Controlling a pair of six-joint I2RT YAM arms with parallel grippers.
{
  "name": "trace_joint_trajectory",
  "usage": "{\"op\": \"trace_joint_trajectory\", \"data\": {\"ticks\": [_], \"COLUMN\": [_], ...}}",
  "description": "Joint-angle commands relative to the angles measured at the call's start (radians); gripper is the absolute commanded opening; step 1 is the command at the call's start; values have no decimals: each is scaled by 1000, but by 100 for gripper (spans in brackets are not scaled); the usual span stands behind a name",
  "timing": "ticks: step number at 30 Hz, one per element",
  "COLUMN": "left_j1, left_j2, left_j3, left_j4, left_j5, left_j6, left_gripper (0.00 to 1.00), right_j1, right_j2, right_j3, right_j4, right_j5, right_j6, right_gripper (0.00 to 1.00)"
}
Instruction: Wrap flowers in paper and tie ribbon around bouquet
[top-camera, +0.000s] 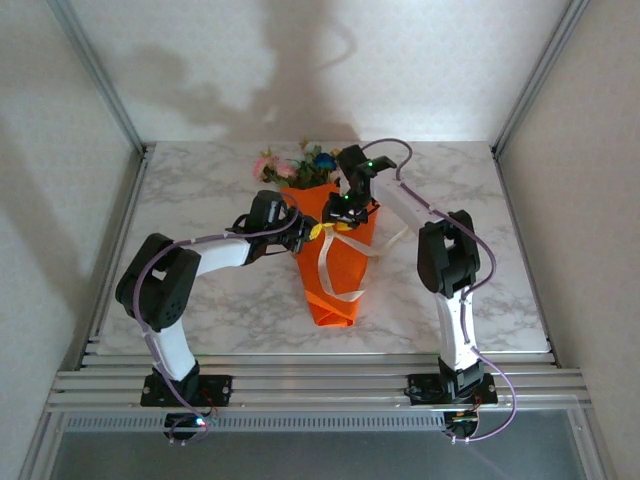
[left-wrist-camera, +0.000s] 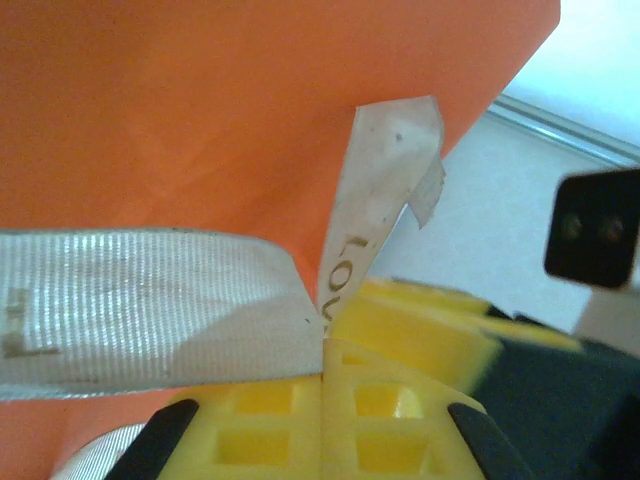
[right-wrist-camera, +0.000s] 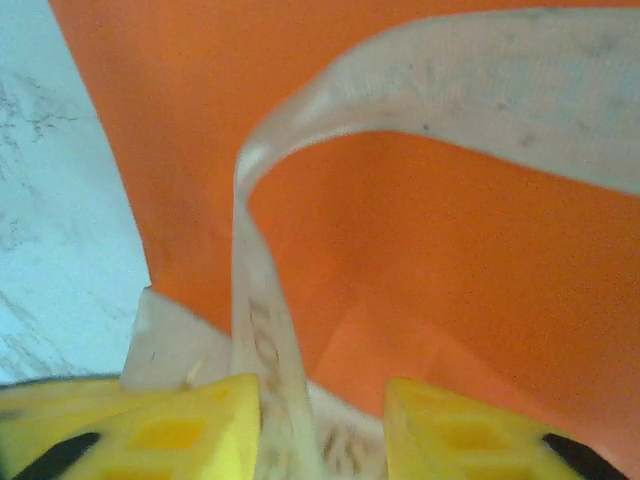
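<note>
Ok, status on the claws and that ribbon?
Left claw shut on the ribbon. Right claw open, ribbon between its fingers. Bouquet wrapped, both claws crowding it.

Ribbon (left-wrist-camera: 150, 300), left wrist view: brownish printed letters "LOV" on upright strip at frame centre, reading downward, rest of word hidden. Far left edge: one partial letter, maybe "L", not sure. Right wrist view, lower left: faint letters on same ribbon, too blurred to read.
</note>
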Motion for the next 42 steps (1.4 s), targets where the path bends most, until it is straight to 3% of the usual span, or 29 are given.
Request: {"op": "trace_joint_trajectory", "data": {"ticks": [1, 6, 10, 13, 14, 16, 25, 31, 33, 35, 38, 42], "left_j1": [6, 8, 9, 9, 9, 10, 15, 15, 15, 15, 16, 18], "left_j2": [-21, -14, -14, -17, -19, -18, -27, -33, -36, -38, -40, -43], "left_j3": [13, 20, 28, 38, 42, 48, 63, 67, 67, 67, 68, 75], "left_j4": [13, 10, 3, -30, -37, -51, -75, -89, -94, -95, -97, -100], "left_j5": [-19, -16, -11, -9, -9, -6, 1, 2, 1, -1, -1, -7], "left_j6": [12, 11, 17, 27, 32, 41, 59, 69, 71, 73, 75, 79], "left_gripper": [0, 0, 0, 0, 0, 0, 0, 0, 0, 0, 0, 0], "right_j1": [7, 10, 51, 92, 102, 117, 162, 167, 168, 168, 173, 179], "right_j2": [-135, -321, -544, -681, -685, -655, -457, -363, -339, -320, -317, -337], "right_j3": [28, -262, -679, -970, -1001, -987, -902, -820, -792, -768, -748, -756], "right_j4": [-44, 233, 695, 1082, 1129, 1115, 1164, 1154, 1140, 1122, 1073, 1001], "right_j5": [107, 141, 69, 34, 26, 26, 292, 325, 335, 343, 321, 289], "right_j6": [-76, -185, -467, -724, -798, -897, -1103, -1165, -1170, -1165, -1149, -1117], "right_gripper": [46, 54, 56, 70, 73, 75, 76, 73, 70, 61, 32, 8]}}
